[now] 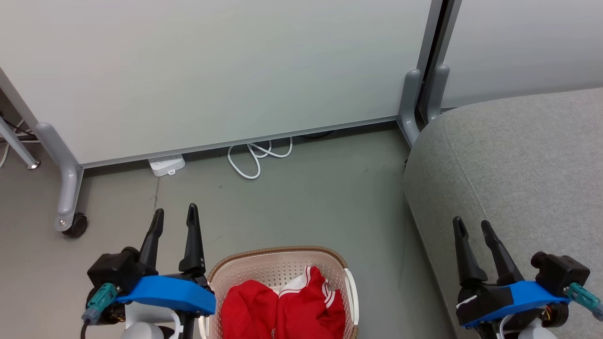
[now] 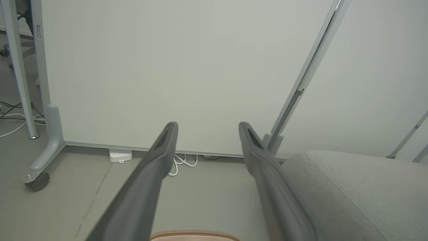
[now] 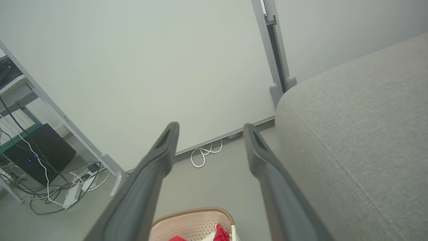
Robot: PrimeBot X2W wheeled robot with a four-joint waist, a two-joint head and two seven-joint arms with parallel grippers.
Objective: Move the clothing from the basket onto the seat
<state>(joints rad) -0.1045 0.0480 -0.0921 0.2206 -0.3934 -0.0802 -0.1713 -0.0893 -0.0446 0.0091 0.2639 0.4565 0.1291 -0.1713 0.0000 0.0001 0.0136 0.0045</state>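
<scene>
Red clothing (image 1: 287, 308) with white striped trim lies bunched in the cream basket (image 1: 278, 256), which sits on the floor at the bottom centre of the head view. Its brown rim (image 2: 194, 233) peeks into the left wrist view, and basket (image 3: 194, 221) and clothing (image 3: 222, 233) show low in the right wrist view. The grey seat (image 1: 523, 179) fills the right side. My left gripper (image 1: 175, 216) hangs open just left of the basket, nothing between its fingers. Over the seat's front edge my right gripper (image 1: 472, 227) is open and empty too.
A white partition panel (image 1: 212, 70) on castor feet (image 1: 73, 226) stands behind the basket. A white power strip (image 1: 166, 165) and coiled cable (image 1: 256, 157) lie at its base. Grey floor (image 1: 306, 207) separates basket and panel. More cables and a black box (image 3: 36, 154) lie at the left.
</scene>
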